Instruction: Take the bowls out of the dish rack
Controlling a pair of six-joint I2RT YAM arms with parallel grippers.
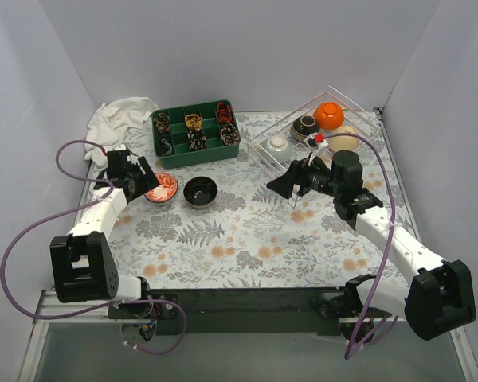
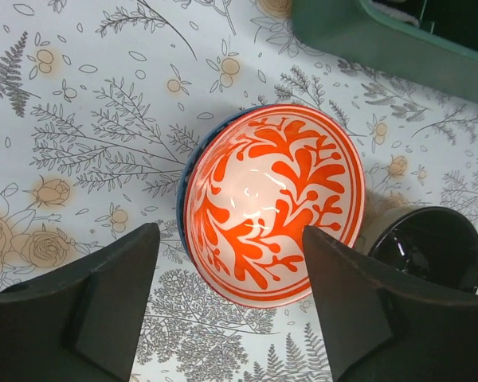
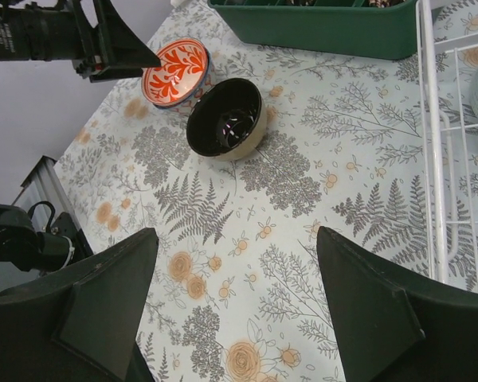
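Two bowls (image 1: 161, 188) lie left of the dish rack (image 1: 263, 151).

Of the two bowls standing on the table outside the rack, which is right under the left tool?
The orange-and-white patterned bowl, framed by the open left tool; the plain black bowl sits beside it.

Two robot arms, the left arm (image 1: 103, 211) and the right arm (image 1: 398, 243), have white link segments and chunky black joint housings. Each ends in a matte black hand, the left hand (image 1: 146, 181) and the right hand (image 1: 285, 183), with two broad, wedge-shaped fingers (image 3: 103, 302). A purple cable (image 1: 20, 239) loops along each arm.
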